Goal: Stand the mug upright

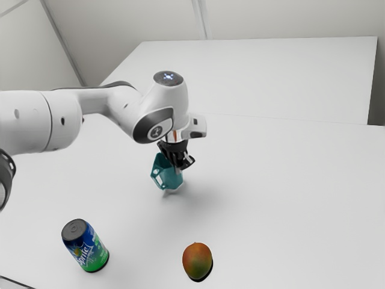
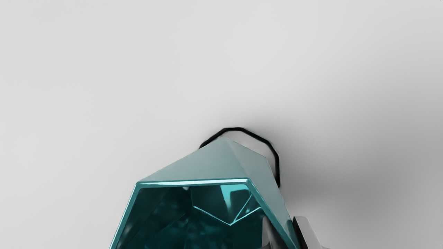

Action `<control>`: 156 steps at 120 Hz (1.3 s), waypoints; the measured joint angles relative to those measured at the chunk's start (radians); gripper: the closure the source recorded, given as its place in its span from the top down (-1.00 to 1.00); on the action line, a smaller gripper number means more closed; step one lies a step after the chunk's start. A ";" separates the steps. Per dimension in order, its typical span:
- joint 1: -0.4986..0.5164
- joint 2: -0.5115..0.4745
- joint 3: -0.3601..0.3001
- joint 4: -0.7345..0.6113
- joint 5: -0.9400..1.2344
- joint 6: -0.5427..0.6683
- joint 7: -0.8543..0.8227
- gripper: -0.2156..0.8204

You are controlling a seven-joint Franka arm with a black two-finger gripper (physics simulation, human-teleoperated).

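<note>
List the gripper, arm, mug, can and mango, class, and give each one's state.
Gripper: shut on the mug's wall, one finger inside, one outside.
Arm: bent, hand pointing down.
Mug: gripped, mouth uncovered; exact tilt unclear.
Can: standing upright on the table.
Mango: whole, resting on the table.

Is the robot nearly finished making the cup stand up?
Grabbing looks done: the pincer has one finger inside the mug and one outside, pinching its wall. Tipping it up seems underway, because the mug leans. Probably left: straighten it, rest its bottom on the table, let go.
</note>
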 joint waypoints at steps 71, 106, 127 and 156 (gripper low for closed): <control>-0.002 -0.007 0.000 0.000 -0.028 0.017 -0.024 -0.13; 0.000 -0.059 0.003 0.087 -0.099 -0.035 -0.020 0.35; 0.092 -0.086 0.004 0.238 -0.211 -0.175 0.022 0.48; 0.352 -0.146 -0.042 0.396 -0.266 -0.364 0.113 0.55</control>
